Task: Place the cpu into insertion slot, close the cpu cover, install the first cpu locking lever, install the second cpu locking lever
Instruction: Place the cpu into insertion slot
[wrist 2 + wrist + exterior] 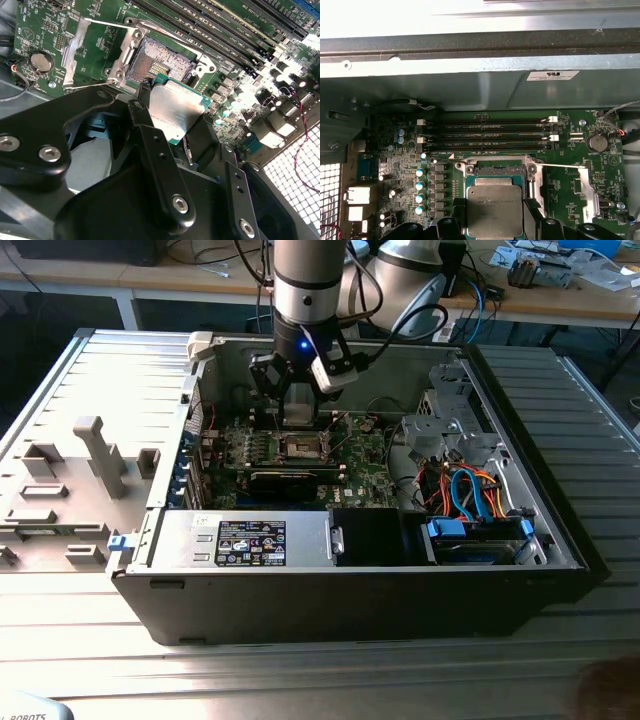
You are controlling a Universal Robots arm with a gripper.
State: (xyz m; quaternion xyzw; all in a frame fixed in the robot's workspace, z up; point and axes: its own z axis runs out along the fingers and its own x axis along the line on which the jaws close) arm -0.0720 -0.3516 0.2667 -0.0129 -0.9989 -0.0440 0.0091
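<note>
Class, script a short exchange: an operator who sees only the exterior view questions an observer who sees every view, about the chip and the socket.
Operator: The claw hangs over the green board inside the case. Is it carrying anything?
Observer: Yes. In the second wrist view it grips the silvery chip.
Operator: Is that chip seated in the socket?
Observer: No. In the second wrist view the socket's contacts lie bare, and the chip is at its edge, not in it.
</note>
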